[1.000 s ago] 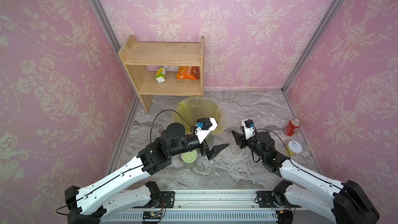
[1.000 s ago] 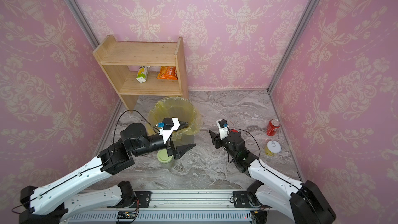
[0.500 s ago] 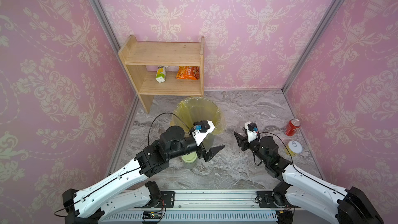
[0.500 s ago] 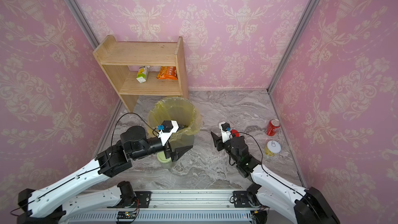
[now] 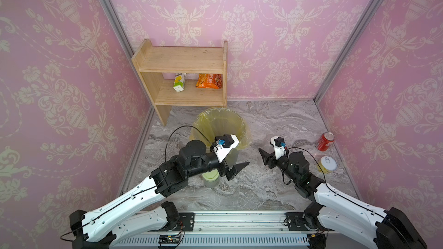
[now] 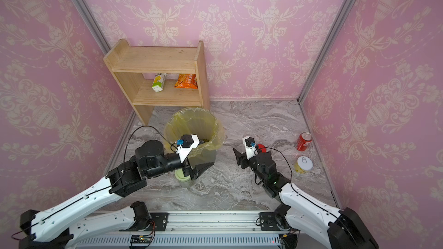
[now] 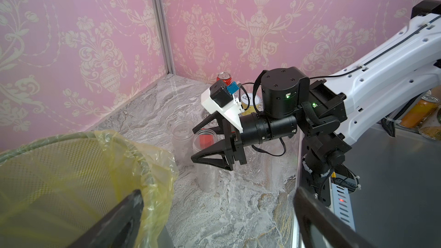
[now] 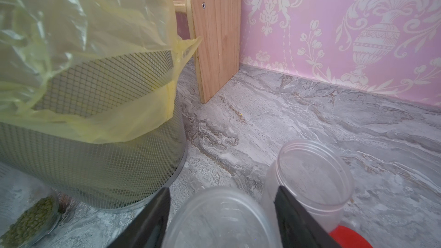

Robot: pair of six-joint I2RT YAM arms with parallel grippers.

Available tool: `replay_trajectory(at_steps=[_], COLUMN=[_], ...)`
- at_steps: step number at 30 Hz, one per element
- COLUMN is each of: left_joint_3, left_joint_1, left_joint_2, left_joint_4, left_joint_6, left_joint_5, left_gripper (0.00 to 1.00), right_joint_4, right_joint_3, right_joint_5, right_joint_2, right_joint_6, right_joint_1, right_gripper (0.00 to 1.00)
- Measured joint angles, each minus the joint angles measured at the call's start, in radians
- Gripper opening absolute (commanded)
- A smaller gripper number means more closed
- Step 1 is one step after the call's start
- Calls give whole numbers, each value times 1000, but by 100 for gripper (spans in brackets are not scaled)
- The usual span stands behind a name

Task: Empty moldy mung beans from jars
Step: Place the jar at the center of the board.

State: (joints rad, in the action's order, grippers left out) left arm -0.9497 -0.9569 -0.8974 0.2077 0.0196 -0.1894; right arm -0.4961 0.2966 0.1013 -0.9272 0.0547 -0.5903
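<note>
Right gripper [image 7: 201, 144] jaws just parted around emptied jar [image 8: 219, 220], likely released; left gripper [image 5: 236, 167] spread wide, bean-filled jar [image 5: 211, 177] below it next.

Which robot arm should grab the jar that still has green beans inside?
Left. The left gripper, open, hovers right by the green-lidded jar holding mung beans; the right gripper is farther off, around an empty jar.

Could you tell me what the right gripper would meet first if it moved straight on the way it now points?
The open clear jar standing between the fingers of the right gripper; beyond it the mesh bin looks nearest, though depth is unclear.
</note>
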Motion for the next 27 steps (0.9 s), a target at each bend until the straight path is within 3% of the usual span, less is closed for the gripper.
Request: replay_trajectory(at_steps=[14,27], left_joint_3=[-30,-157], left_joint_1=[0,-29], left_joint_2=[-13,34], left_joint_4=[153,519], left_joint_6=[-36,-161], left_joint_5=[52,193], left_gripper=[99,95], right_joint_4=[100,192], right_joint_3=[-5,-5], right_joint_5=[1,46], right_joint_2=[211,259], right_joint_6=[1,40], right_joint_1=[-2,1], right_gripper=[85,89])
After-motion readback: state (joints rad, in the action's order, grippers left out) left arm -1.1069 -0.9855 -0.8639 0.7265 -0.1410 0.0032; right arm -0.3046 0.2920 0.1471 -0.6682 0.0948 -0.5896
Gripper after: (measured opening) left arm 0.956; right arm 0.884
